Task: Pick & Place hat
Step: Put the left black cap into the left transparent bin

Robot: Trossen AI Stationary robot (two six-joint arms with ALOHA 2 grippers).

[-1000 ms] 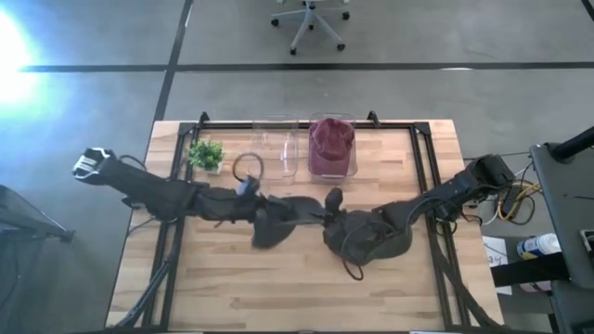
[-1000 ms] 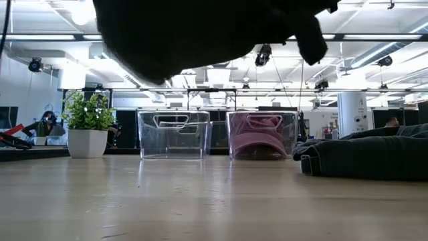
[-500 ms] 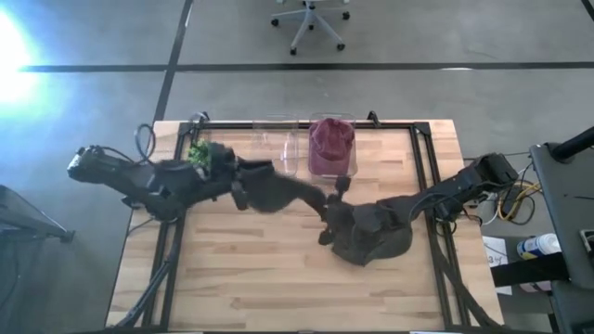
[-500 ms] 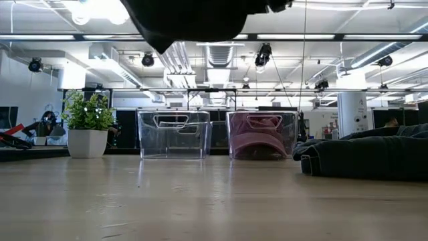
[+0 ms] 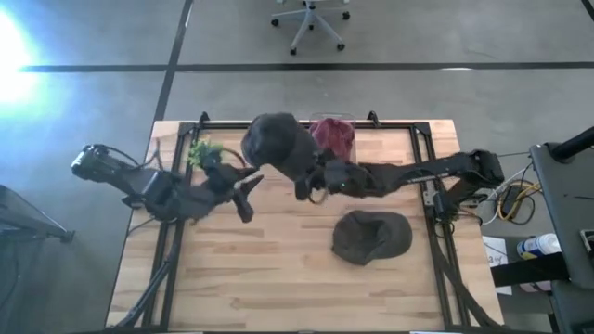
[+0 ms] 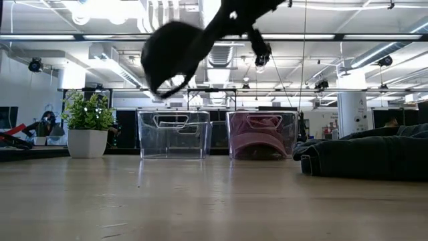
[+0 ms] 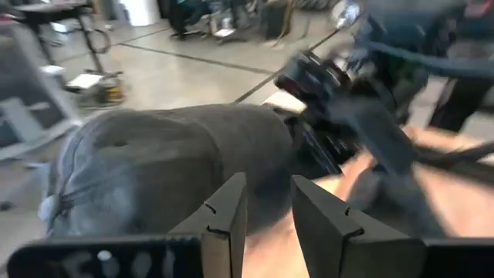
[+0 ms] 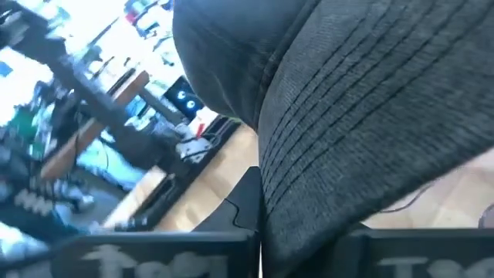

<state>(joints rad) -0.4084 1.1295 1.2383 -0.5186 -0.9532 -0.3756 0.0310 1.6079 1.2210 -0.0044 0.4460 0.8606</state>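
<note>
A dark grey hat (image 5: 277, 144) (image 6: 170, 52) hangs in the air over the bins at the far edge, crown toward the left. My right gripper (image 5: 308, 184) is shut on it, its arm reaching in from the right. My left gripper (image 5: 247, 200) (image 7: 266, 220) is open just on the near-left side of the hat and holds nothing. A second dark hat (image 5: 371, 237) (image 6: 364, 157) lies brim-down on the table toward the right. A maroon hat (image 5: 332, 139) (image 6: 257, 144) sits inside the right-hand clear bin. My right gripper pinches the dark grey hat by its stitched brim (image 8: 324, 147), one finger (image 8: 245, 202) on each face. It comes level from the table's right side. The hat is lifted clear, with its crown (image 5: 271, 139) beyond the fingers toward the far left.
Two clear bins stand side by side at the far edge: an empty one (image 6: 174, 134) and one with the maroon hat (image 6: 262, 130). A small potted plant (image 5: 204, 153) (image 6: 87, 124) stands left of them. Bare wood (image 5: 251, 269) fills the near half.
The dark grey hat has risen further from high over the table's middle and gone toward the far edge, over the bins. My right gripper has travelled up and toward the far left with it. My left gripper, at the hat before, now stands apart from it.
</note>
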